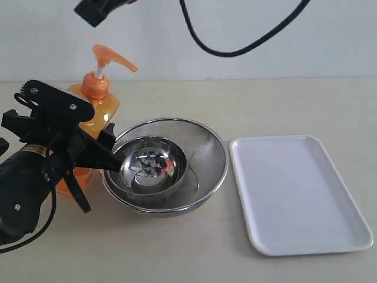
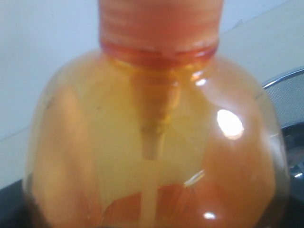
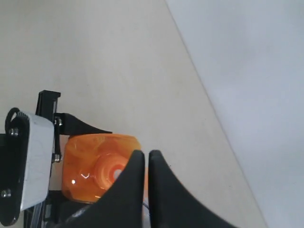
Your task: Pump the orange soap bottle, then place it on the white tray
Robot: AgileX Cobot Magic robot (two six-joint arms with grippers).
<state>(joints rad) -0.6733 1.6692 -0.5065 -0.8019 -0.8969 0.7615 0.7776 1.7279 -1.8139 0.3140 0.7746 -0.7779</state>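
Take the mesh strainer (image 1: pixel 207 147) as your landmark: a round, fine wire basket with a polished steel bowl (image 1: pixel 154 166) nested inside it, both sitting on the pale matte worktop (image 1: pixel 265 103).

Your orange soap bottle (image 1: pixel 99 107) stands on the worktop just beside the strainer, on the side away from the white tray (image 1: pixel 297 194). It is translucent orange plastic with a bulbous, glossy shoulder, and the left wrist view shows the dip tube running down inside it. It is tilted, with its top leaning toward the strainer's side. The pump head (image 1: pixel 111 58) is raised on a white stem, and its spout points across toward the strainer's side, tip angled slightly down.

The tray lies flat on the strainer's other side, near but not touching. It is a smooth white rectangle with rounded corners and a low rim.

Your left gripper (image 1: pixel 105 146) reaches in low and level from the side of the bottle away from the strainer. Its black fingers (image 1: pixel 97 154) straddle the bottle's body, one wedged between bottle and strainer, and they look closed onto the plastic (the far finger is mostly hidden).

Your right gripper (image 3: pixel 146 166) hangs high over the pump head, slanting down and clear of it. Its fingers are drawn together to a thin slit and hold nothing.
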